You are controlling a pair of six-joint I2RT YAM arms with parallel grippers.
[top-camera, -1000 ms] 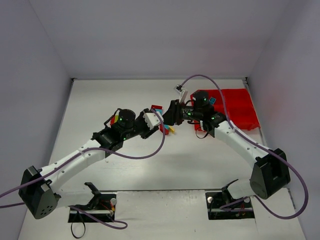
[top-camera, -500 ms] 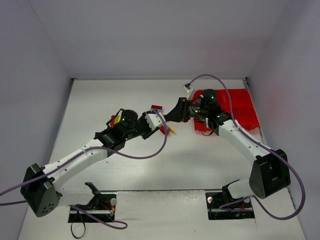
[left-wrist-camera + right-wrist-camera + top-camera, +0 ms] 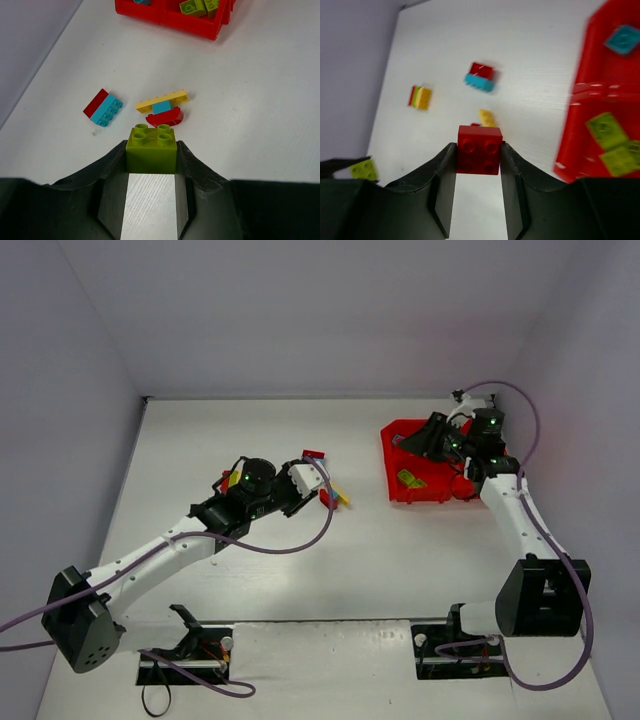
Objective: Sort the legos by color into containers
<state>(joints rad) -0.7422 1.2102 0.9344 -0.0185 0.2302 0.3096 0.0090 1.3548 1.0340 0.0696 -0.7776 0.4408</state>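
Ideally, the right gripper [image 3: 478,148], pinching a small red plastic brick [image 3: 480,156], releases low inside the red plastic tray [image 3: 387,456]; the left gripper [image 3: 151,146] pinches a lime-green plastic brick [image 3: 151,152].

Nothing for you to read in any view, no words, numbers, brand marks or signs, stud tops of the lime green brick [image 3: 151,142] and the red brick [image 3: 479,150] too small or blurred to show lettering

Overhead from behind covering whole table [image 3: 230,440], wrist views close, angled down, sharing red tray [image 3: 190,27]
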